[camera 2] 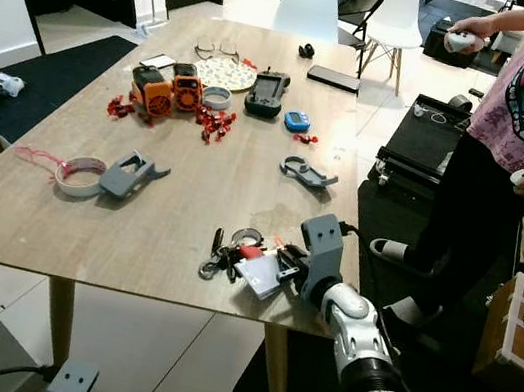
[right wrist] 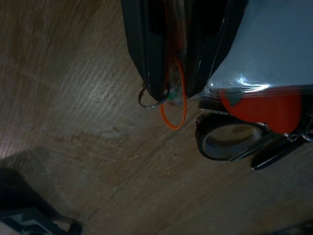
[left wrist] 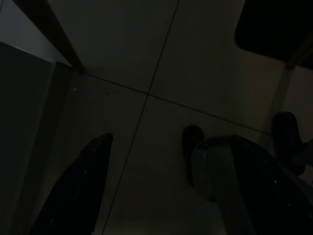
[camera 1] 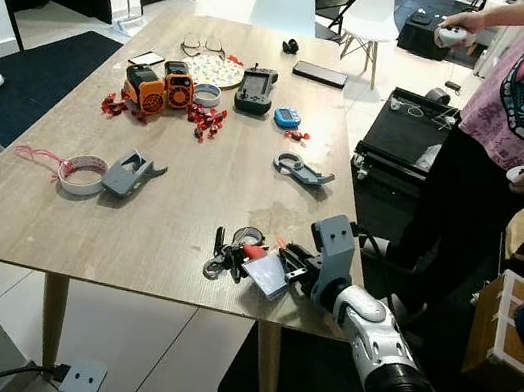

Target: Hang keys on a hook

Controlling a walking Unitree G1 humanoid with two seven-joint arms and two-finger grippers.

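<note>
Two black fingers of the right gripper (right wrist: 168,85) were pinched together on an orange loop (right wrist: 174,105) and a small metal ring (right wrist: 149,100) belonging to the keys (camera 1: 240,253). That bunch, with its red tag and clear card sleeve, lay on the table (camera 1: 133,234) close to the near edge, toward the right corner. By the look of it, the step in hand was the pick-up, the grip made but the bunch not yet lifted. Next would come raising it clear and finding a hook, which I could not make out here. The left gripper (left wrist: 146,196) hung idle over dark floor, fingers spread apart.
</note>
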